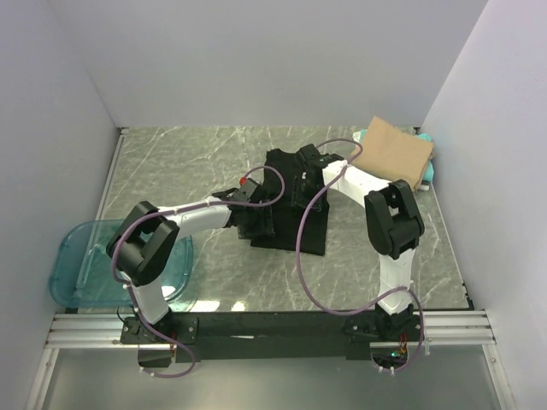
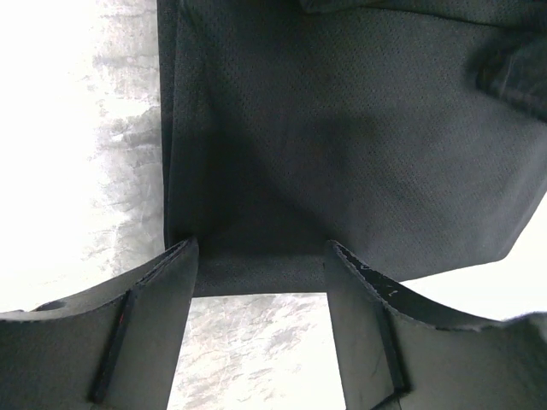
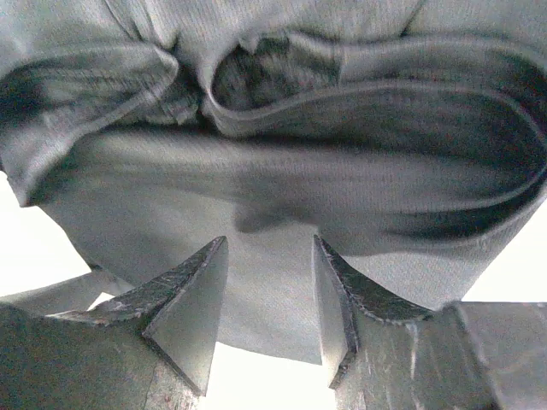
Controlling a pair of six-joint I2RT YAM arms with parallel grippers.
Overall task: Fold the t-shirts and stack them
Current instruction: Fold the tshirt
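A black t-shirt (image 1: 295, 218) lies partly folded in the middle of the table. My left gripper (image 1: 254, 224) is at its left edge. In the left wrist view the jaws stand wide apart, and the black t-shirt's (image 2: 342, 128) hem lies flat across the left gripper's (image 2: 261, 248) tips. My right gripper (image 1: 302, 169) is over the shirt's middle. There the right gripper (image 3: 270, 241) is open over flat cloth of the black t-shirt (image 3: 273, 196), with rumpled folds beyond it. A folded tan t-shirt (image 1: 393, 152) lies at the back right on a teal t-shirt (image 1: 430, 173).
A translucent blue tub (image 1: 85, 269) sits at the table's near left corner, partly over the edge. White walls close in the table on the left, back and right. The arms' bases and a black rail (image 1: 273, 326) run along the near edge.
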